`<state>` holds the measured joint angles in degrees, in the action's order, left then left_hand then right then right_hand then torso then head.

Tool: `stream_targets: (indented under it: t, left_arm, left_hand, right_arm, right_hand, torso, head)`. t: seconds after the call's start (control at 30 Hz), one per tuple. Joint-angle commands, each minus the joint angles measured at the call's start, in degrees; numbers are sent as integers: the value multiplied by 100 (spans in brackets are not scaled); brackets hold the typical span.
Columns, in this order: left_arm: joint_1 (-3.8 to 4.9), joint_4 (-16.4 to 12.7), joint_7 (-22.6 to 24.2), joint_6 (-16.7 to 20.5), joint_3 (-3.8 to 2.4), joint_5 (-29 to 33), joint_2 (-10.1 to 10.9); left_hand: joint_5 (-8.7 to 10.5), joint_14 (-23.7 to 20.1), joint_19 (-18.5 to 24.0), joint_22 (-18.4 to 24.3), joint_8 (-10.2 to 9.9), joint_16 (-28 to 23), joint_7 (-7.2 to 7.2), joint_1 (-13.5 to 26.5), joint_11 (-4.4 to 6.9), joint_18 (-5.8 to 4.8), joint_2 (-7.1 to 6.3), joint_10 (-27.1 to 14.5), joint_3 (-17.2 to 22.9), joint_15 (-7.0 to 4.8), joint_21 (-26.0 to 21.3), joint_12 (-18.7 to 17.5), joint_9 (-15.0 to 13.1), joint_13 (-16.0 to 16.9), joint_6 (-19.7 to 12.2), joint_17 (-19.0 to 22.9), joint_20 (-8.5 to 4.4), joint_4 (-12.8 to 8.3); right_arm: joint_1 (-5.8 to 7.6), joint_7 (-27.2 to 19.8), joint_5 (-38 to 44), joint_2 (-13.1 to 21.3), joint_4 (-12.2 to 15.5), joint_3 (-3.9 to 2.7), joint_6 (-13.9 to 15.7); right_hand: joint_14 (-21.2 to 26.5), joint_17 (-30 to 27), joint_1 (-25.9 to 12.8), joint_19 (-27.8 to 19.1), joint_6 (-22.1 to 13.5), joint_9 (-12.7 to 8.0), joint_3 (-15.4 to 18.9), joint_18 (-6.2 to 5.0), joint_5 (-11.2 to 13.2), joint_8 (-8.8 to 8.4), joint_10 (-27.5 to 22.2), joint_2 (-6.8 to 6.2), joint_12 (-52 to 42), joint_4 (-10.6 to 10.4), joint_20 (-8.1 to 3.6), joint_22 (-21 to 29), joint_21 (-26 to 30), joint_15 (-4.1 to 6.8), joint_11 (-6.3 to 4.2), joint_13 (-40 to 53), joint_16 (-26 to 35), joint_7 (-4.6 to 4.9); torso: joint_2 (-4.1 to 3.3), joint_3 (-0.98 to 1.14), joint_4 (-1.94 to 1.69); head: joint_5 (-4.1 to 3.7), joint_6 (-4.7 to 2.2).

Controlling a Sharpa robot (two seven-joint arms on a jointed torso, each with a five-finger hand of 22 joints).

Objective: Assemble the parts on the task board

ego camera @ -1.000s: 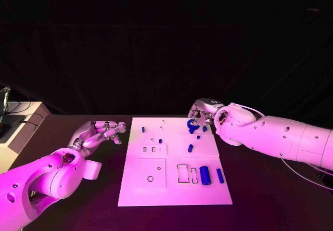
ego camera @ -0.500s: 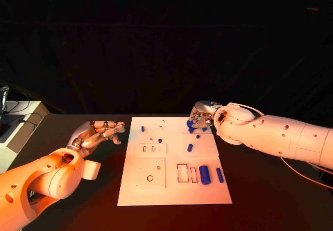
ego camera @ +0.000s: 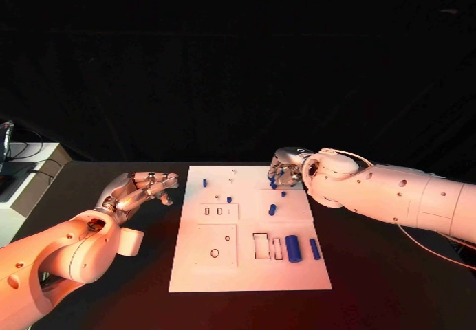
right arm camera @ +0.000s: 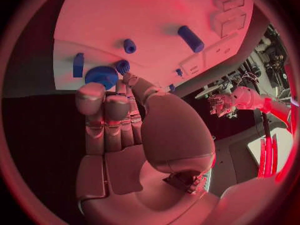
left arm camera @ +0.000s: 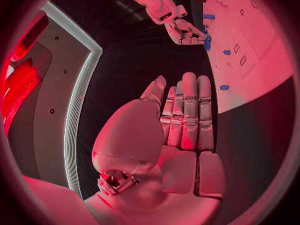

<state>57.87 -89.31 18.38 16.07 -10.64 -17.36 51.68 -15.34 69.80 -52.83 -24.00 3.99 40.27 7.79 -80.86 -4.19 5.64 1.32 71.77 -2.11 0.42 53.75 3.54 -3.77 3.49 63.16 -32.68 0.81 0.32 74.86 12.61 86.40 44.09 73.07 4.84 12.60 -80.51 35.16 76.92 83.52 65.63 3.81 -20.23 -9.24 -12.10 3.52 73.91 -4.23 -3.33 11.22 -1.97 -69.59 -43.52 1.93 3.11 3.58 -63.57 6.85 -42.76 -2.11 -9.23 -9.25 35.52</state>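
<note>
The task board [ego camera: 248, 234] lay lengthwise away from the robot on the black table [ego camera: 397, 275]. Near its front right, a thick blue cylinder [ego camera: 291, 248] and a thinner blue bar [ego camera: 314, 249] lay side by side, long axes running along the board.

The right hand [ego camera: 285, 170] hung over the board's far right corner, fingers curled beside a round blue part [right arm camera: 102, 77]; whether it gripped the part could not be told.

The left hand [ego camera: 139, 189] hovered left of the board, fingers apart, empty.

task board [ego camera: 248, 275] looks like matt white plastic, smooth. blue parts [ego camera: 291, 246] are smooth plastic too, slight sheen. table [ego camera: 386, 275] is matt black. arm shells [ego camera: 397, 196] glossy white plastic.
</note>
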Motion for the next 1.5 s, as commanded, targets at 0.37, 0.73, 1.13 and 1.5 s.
stream_targets:
  t: [0.37,0.73,1.13,1.5]
  left_arm:
    - [-2,0,17,-111,-5,14,-12]
    - [-5,10,5,-119,-5,14,-12]
    - [-7,14,-5,-125,-5,14,-9]
    - [-7,18,-12,-132,-5,14,-10]
  left_hand:
    - [-3,-49,33,2,-20,19,-10,-11,-11,83,14,-29,34,2,39,12,2,8,-44,6,9,13]
    - [-1,-52,37,4,-19,27,-11,-17,-11,84,15,-30,48,2,47,11,2,8,-41,15,9,13]
    - [1,-54,38,6,-20,32,-11,-16,-12,84,11,-33,52,2,50,12,2,8,-42,21,10,13]
    - [3,-56,40,8,-20,36,-11,-15,-12,85,7,-35,55,3,53,12,2,8,-44,26,10,14]
  right_arm:
    - [-32,29,291,-7,-40,15,-265]
    - [-73,11,368,-26,-74,25,-225]
    - [-107,-121,380,-74,-144,40,41]
    - [-131,-188,368,-180,-202,47,408]
  right_hand:
    - [-17,122,60,254,106,3,64,7,21,9,144,94,-14,188,-119,-233,29,49,-56,9,82,-10]
    - [-25,205,107,294,113,1,179,50,37,8,311,150,-22,243,-153,-402,59,87,-114,25,121,-20]
    - [-37,309,188,316,77,0,299,133,79,8,527,153,-27,276,-219,-583,-32,156,-211,53,149,-68]
    - [-56,418,178,342,155,-2,324,176,106,6,577,147,-29,228,-252,-714,-17,175,-235,59,183,-58]
  torso:
    - [4,-3,-8]
    - [4,-7,-17]
    - [3,-11,-22]
    - [3,-19,-28]
  head:
    - [-5,26]
    - [-4,39]
    - [-12,37]
    - [-14,20]
